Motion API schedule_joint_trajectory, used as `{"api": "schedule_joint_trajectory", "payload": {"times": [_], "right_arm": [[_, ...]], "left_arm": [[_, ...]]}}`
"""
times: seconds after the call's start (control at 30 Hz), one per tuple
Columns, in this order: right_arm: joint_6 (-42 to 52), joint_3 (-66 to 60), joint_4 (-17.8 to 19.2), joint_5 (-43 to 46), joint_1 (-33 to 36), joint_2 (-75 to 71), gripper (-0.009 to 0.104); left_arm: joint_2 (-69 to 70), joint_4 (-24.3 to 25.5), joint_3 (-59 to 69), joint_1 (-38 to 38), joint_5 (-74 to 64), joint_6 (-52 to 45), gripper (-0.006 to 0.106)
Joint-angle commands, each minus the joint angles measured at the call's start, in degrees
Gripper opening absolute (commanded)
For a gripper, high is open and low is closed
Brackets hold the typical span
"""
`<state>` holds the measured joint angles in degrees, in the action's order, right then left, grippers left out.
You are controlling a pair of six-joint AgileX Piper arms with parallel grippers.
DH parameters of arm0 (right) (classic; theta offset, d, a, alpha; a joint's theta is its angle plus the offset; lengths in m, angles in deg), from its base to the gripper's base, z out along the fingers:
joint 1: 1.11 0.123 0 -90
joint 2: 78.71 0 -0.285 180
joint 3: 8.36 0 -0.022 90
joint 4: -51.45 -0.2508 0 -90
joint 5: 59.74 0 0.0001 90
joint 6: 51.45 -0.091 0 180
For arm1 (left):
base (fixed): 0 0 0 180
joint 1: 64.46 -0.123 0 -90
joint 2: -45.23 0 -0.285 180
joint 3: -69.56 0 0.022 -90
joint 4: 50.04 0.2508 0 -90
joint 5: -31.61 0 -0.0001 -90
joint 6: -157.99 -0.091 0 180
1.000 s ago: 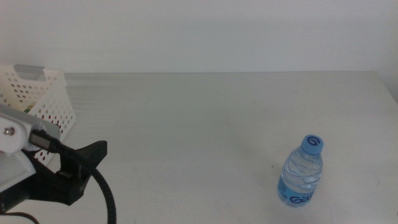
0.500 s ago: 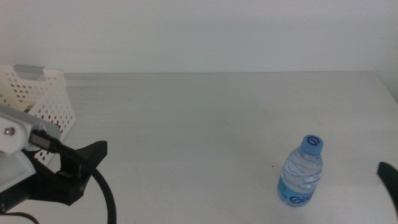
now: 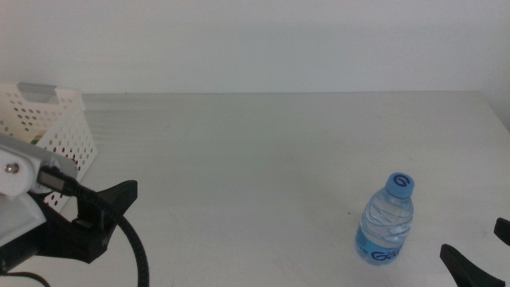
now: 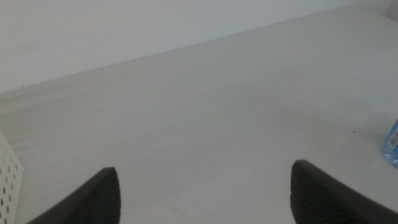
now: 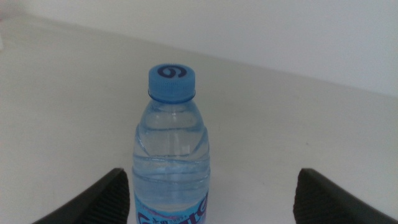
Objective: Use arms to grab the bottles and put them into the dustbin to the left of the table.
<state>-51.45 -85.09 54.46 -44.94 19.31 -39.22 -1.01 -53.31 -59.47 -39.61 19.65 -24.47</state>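
A small clear water bottle (image 3: 388, 222) with a blue cap stands upright on the table (image 3: 263, 151) at the front right. My right gripper (image 3: 472, 239) is open, low at the front right, just right of the bottle. In the right wrist view the bottle (image 5: 173, 155) stands ahead of the open right gripper (image 5: 208, 186), in line with the gap between the jaws. My left gripper (image 3: 119, 199) is open and empty at the front left, close to the white perforated dustbin (image 3: 56, 127). The red can and the yellow bottle do not show.
The dustbin stands at the table's left edge, and a sliver of it shows in the left wrist view (image 4: 6, 171). That view also shows the left gripper (image 4: 205, 186) over bare tabletop and the bottle's edge (image 4: 392, 143). A white wall runs behind the table.
My right gripper has come into the middle view at the bottom right and moved left towards the bottle. The left arm and the bottle have not moved.
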Motion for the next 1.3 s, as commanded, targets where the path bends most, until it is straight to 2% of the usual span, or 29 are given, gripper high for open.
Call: {"api": "schedule_joint_trajectory", "payload": {"times": [0.0, 0.1, 0.3, 0.4, 0.5, 0.6, 0.67, 0.73, 0.83, 0.93, 1.1, 1.17, 1.27], "right_arm": [[0.0, -0.5, 0.7, 10.7, 0.1, 1.2, 0.079], [0.0, -1.6, 0.7, 13.8, 0.1, 2.7, 0.076], [0.5, -1.6, 1.0, 14.3, 0.1, 8.1, 0.068], [0.5, -1.6, 2.3, 16.4, 0.1, 10.5, 0.065], [-0.7, -1.6, 4.6, 21.1, 0.1, 12.9, 0.064], [-4.9, -1.6, 9.4, 27.8, 0.1, 17.0, 0.065], [-8.2, -1.6, 12.9, 30.8, 0.1, 20.1, 0.069], [-10.9, -1.6, 14.2, 31.8, 0.1, 22.8, 0.074], [-11.5, -1.6, 13.4, 32.1, 0.0, 27.4, 0.085], [-9.4, -1.6, 10.4, 33.9, 0.0, 31.9, 0.096], [-1.3, -1.6, 4.7, 41.6, 0.0, 38.0, 0.096], [0.5, -1.4, 3.9, 44.1, 0.0, 40.2, 0.096], [0.7, 0.2, 4.6, 45.8, 0.0, 43.4, 0.096]], "left_arm": [[0.2, 0.0, -1.5, 0.3, 4.6, 1.0, 0.090], [0.2, 0.0, -1.5, 0.3, 4.6, 1.0, 0.090], [0.2, 0.0, -1.5, 0.3, 4.6, 1.0, 0.090], [0.2, 0.0, -1.5, 0.3, 4.6, 1.0, 0.090], [0.2, 0.0, -1.5, 0.3, 4.6, 1.0, 0.090], [0.2, 0.0, -1.5, 0.3, 4.6, 1.0, 0.090], [0.2, 0.0, -1.5, 0.3, 4.6, 1.0, 0.090], [0.2, 0.0, -1.5, 0.3, 4.6, 1.0, 0.090], [0.2, 0.0, -1.5, 0.3, 4.6, 1.0, 0.090], [0.2, 0.0, -1.5, 0.3, 4.6, 1.0, 0.090], [0.2, 0.0, -1.5, 0.3, 4.6, 1.0, 0.090], [0.2, 0.0, -1.5, 0.3, 4.6, 1.0, 0.090], [0.2, 0.0, -1.5, 0.3, 4.6, 1.0, 0.090]]}}
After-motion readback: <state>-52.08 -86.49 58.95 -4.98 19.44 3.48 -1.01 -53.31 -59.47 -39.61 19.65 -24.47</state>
